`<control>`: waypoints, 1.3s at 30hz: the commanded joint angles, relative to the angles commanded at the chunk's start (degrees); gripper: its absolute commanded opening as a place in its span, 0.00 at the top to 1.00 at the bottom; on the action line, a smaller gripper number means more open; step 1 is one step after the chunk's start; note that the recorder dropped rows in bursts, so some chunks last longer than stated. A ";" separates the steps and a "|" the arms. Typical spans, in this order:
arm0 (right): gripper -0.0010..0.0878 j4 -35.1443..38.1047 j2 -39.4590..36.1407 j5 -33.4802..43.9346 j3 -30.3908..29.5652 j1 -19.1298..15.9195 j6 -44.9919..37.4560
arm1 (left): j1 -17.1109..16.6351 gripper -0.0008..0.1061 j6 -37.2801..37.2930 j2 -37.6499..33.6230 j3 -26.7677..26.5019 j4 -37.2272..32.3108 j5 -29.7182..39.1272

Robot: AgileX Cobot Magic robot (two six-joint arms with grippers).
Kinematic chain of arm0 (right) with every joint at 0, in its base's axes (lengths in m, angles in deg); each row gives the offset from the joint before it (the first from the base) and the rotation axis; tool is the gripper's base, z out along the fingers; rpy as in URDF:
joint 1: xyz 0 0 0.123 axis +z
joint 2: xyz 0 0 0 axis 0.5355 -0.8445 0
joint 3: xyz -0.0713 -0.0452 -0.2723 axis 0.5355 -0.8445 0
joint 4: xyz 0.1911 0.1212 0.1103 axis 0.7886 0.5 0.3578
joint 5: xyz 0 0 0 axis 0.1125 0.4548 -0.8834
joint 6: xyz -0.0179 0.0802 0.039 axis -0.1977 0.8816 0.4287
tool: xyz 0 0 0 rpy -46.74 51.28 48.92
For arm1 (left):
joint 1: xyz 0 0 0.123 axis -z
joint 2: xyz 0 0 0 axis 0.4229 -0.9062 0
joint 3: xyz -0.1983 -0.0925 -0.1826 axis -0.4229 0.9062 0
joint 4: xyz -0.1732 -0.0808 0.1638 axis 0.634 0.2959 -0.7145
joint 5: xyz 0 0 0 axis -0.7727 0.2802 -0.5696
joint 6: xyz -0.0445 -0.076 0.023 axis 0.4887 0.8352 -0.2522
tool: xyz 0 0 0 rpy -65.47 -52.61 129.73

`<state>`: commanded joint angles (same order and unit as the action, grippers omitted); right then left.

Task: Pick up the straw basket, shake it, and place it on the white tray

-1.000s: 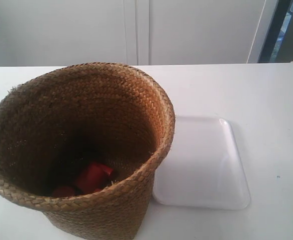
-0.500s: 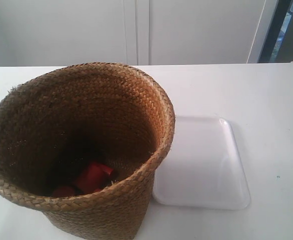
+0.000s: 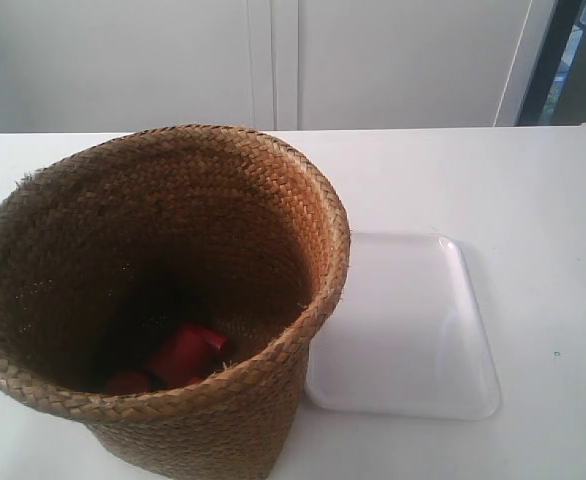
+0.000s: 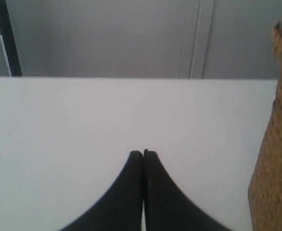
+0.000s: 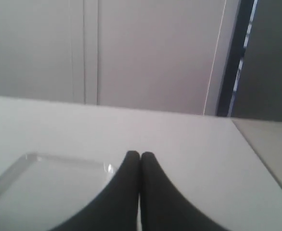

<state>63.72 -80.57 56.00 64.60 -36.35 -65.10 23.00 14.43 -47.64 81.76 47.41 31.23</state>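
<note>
The straw basket (image 3: 163,300) stands upright on the white table at the exterior view's left, with red objects (image 3: 183,352) in its dark bottom. Touching its side, the white tray (image 3: 403,330) lies flat on the table. No arm shows in the exterior view. In the left wrist view my left gripper (image 4: 143,153) is shut on nothing above bare table, and the straw basket's wall (image 4: 275,159) fills one edge of that picture. My right gripper (image 5: 140,154) is shut with nothing in it, and the white tray (image 5: 40,187) lies to the left of its tips.
The white table (image 3: 533,200) runs back to a pale wall with panel seams (image 3: 273,60). A dark doorway strip (image 3: 563,50) stands at the back right. A grey surface (image 5: 271,149) adjoins the table in the right wrist view.
</note>
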 joint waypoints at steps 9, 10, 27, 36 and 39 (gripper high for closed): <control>0.99 0.31 0.00 -8.42 0.00 0.00 0.15 | 0.00 0.99 4.39 0.00 0.00 0.22 2.63; 0.99 0.51 0.00 -9.92 0.00 0.00 2.58 | 0.00 0.99 6.23 0.00 0.00 0.22 2.63; 0.99 0.51 0.00 -24.07 0.00 0.00 16.61 | 0.00 0.99 24.81 0.00 0.00 1.65 -5.47; 0.99 9.48 0.00 -26.59 4.45 0.00 16.89 | 0.00 0.99 13.81 -0.30 -9.94 2.37 -2.14; 0.99 11.77 -1.05 -24.33 13.44 0.00 10.83 | 0.00 0.99 7.90 -6.20 -19.62 2.37 -1.70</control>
<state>75.48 -81.61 31.67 78.04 -36.35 -54.26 23.00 22.34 -53.84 62.14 49.78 29.52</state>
